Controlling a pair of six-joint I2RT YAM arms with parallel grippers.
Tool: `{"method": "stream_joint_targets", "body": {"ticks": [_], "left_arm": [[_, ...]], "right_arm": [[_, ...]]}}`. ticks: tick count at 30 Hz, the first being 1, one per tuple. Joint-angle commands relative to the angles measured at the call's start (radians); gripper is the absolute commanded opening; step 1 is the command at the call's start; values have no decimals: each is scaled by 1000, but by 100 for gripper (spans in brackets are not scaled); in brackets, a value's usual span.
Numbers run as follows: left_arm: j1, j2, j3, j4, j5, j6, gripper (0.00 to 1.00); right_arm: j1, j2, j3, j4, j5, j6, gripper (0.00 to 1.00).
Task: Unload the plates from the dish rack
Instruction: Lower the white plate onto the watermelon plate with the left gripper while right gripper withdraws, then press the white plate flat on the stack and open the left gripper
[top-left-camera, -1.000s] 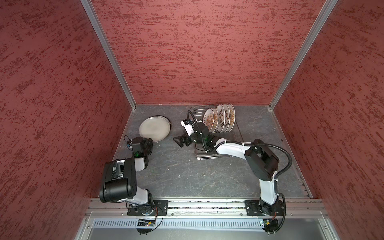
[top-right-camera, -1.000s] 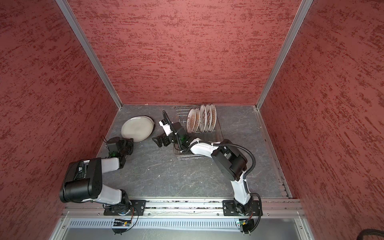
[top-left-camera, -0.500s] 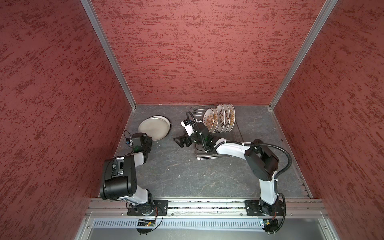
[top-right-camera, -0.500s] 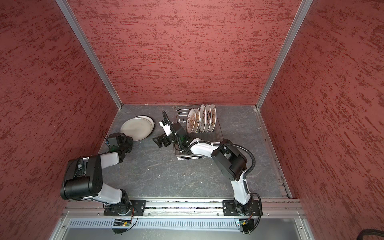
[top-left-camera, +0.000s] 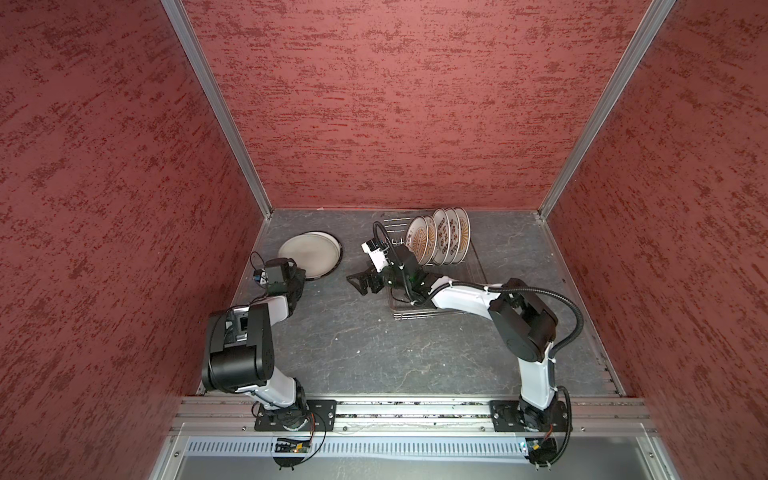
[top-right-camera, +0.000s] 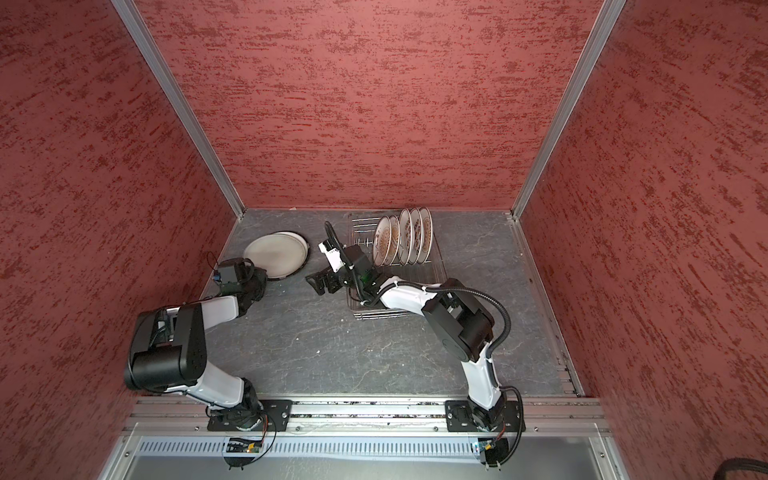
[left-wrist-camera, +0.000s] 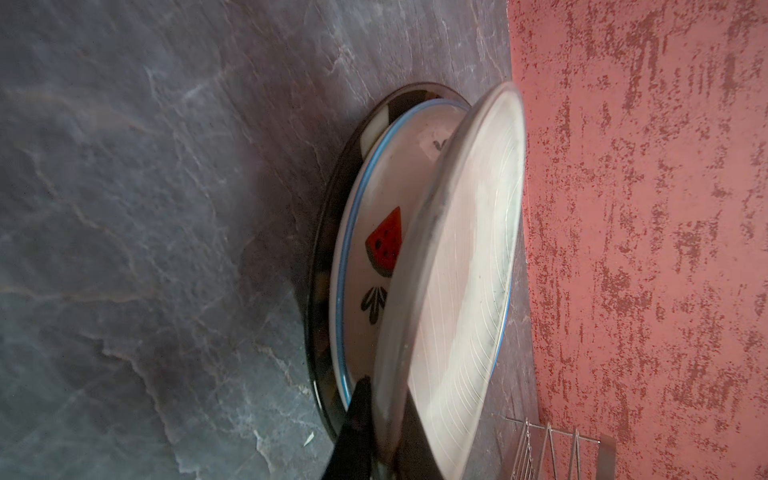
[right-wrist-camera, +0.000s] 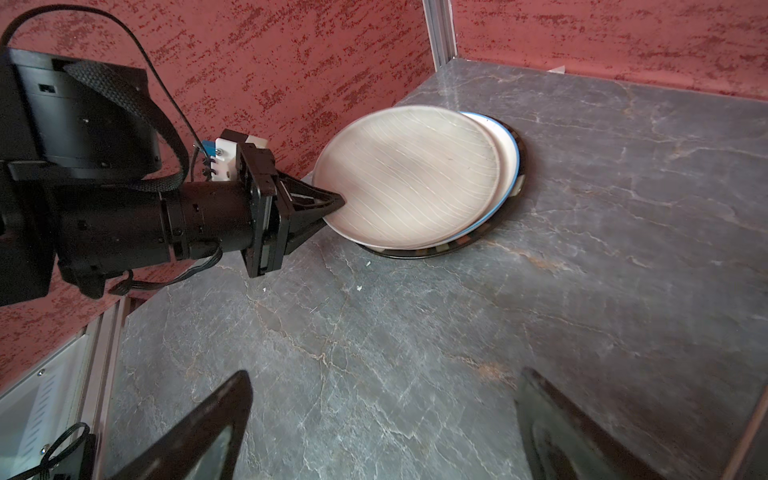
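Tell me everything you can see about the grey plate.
The grey plate is round, pale, with thin curved white lines, seemingly ceramic. It is tilted, one rim edge pinched by the left gripper, its far side lying over the watermelon plate on a dark-rimmed plate near the left back corner.

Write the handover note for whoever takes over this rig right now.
Left gripper: shut on the rim of the grey plate, holding it tilted over the watermelon plate, which lies on a dark-rimmed plate at the back left.
Right gripper: open and empty, above the table just left of the dish rack.
Done: the watermelon plate is out of the rack. The grey plate is out but not yet released.
Left: set the grey plate down and let go, then unload the five small plates standing upright at the rack's far end.
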Motion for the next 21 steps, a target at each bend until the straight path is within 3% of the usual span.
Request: {"method": "stream_joint_targets", "body": {"ticks": [1,17,21], "left_arm": [[-7,6,45,57,6,24,9],[-6,39,88,-19,-25,15,16],[-4,51,90,-19,-32,12,22]], "right_arm": [[6,0,9,23,17,-17,99],[6,3,8,23,14,-16,99],[6,3,10,24,11,-16,99]]}}
